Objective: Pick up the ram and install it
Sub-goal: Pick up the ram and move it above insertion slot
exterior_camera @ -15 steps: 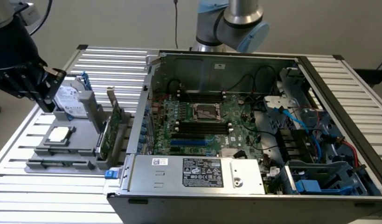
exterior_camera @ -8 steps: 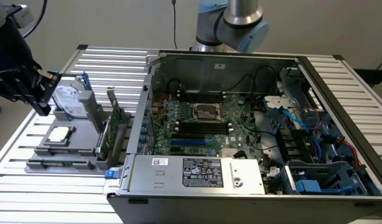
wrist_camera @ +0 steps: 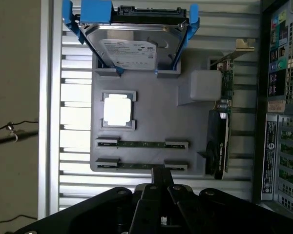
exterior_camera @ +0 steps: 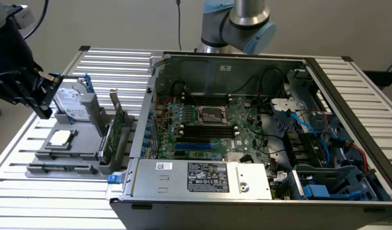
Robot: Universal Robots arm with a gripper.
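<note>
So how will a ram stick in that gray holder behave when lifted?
The ram looks thin and flat, so probably stiff and light. Standing edge-up in the gray holder, it could tip once freed.

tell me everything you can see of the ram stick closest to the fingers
The ram stick is a long, thin green circuit board, seen edge-on in the wrist view, so its chips are hidden. It stands level on its long edge in the gray holder, each end seated in a slotted gray block. A second stick runs parallel beside it, apart. The gripper, fingers shut, hangs over it and appears raised clear of it.
</note>
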